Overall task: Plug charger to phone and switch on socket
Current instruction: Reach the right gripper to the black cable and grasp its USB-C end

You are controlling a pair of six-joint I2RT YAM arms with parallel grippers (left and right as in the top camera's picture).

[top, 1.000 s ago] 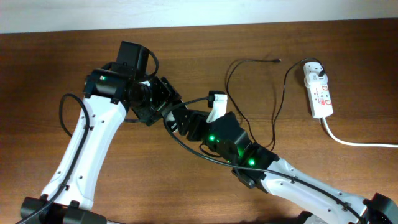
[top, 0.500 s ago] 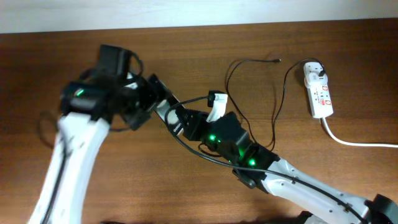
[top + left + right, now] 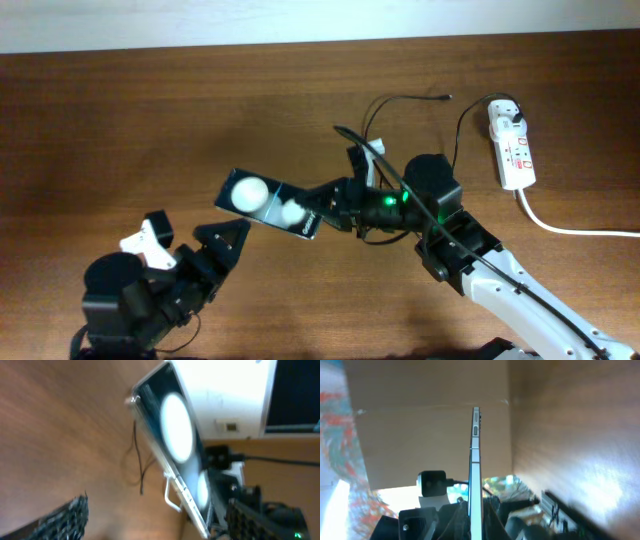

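Note:
The phone (image 3: pixel 268 204) is a black slab with two bright round spots on its face, held off the table left of centre. My right gripper (image 3: pixel 338 203) is shut on its right end. In the right wrist view the phone (image 3: pixel 476 460) stands edge-on between the closed jaws of that gripper (image 3: pixel 476 516). My left gripper (image 3: pixel 216 248) is open at the front left, apart from the phone. Its wrist view shows the phone (image 3: pixel 172 435) ahead of the spread fingers (image 3: pixel 62 519). The charger cable (image 3: pixel 443 160) loops toward the socket (image 3: pixel 516 152). Its tip (image 3: pixel 445 97) lies loose.
A thick white cord (image 3: pixel 575 229) runs from the socket to the right edge. A white plug head (image 3: pixel 505 114) sits at the socket's far end. The charger's loops lie behind my right arm (image 3: pixel 500 290), which crosses the front right.
My left gripper opened and the arm drew back to the front left. My right gripper shut on the phone, which has come into view above the table.

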